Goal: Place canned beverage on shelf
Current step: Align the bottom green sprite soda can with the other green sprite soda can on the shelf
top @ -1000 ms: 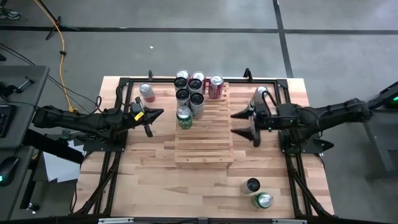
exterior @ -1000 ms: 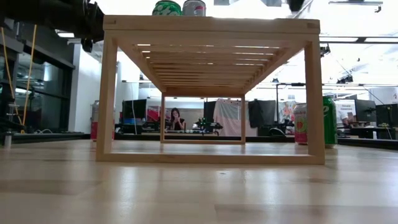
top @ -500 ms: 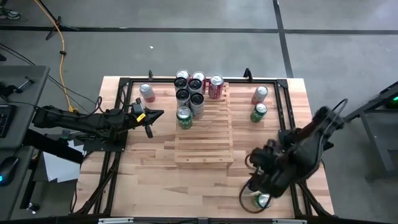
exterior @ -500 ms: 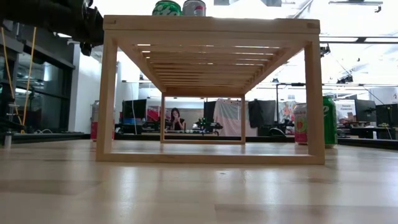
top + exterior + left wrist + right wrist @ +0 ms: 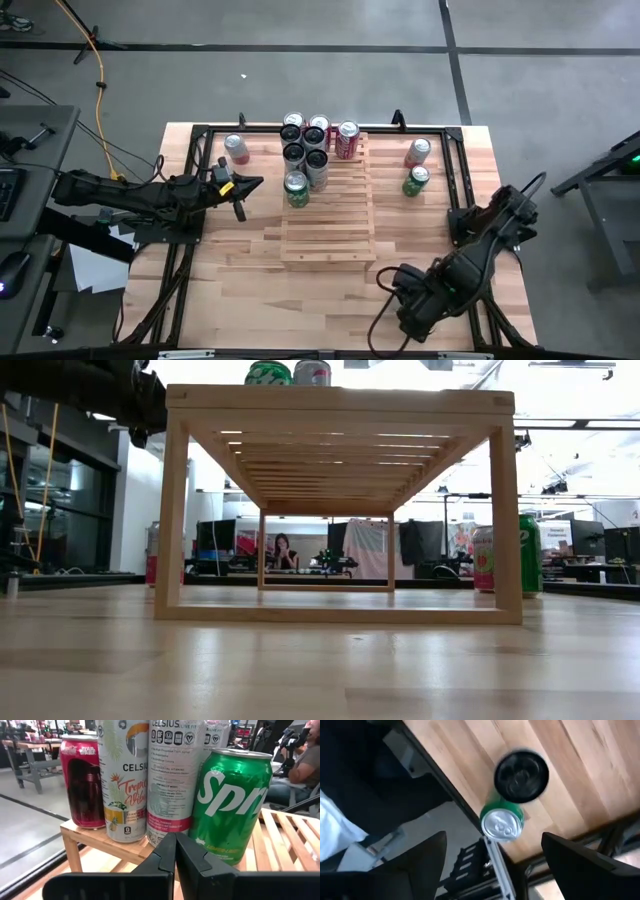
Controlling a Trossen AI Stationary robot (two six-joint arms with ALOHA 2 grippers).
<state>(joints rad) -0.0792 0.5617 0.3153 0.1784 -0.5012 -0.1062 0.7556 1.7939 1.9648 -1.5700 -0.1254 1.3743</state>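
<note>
Below, the right gripper is held wide open over a green can and a black can at the table's near right corner, well apart from the shelf, beside which the left gripper is kept shut.

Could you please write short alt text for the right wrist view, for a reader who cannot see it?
Seen from above, the right tool hangs open over two upright cans near the wooden table's edge: a black-topped can and a green can with a silver lid.
</note>
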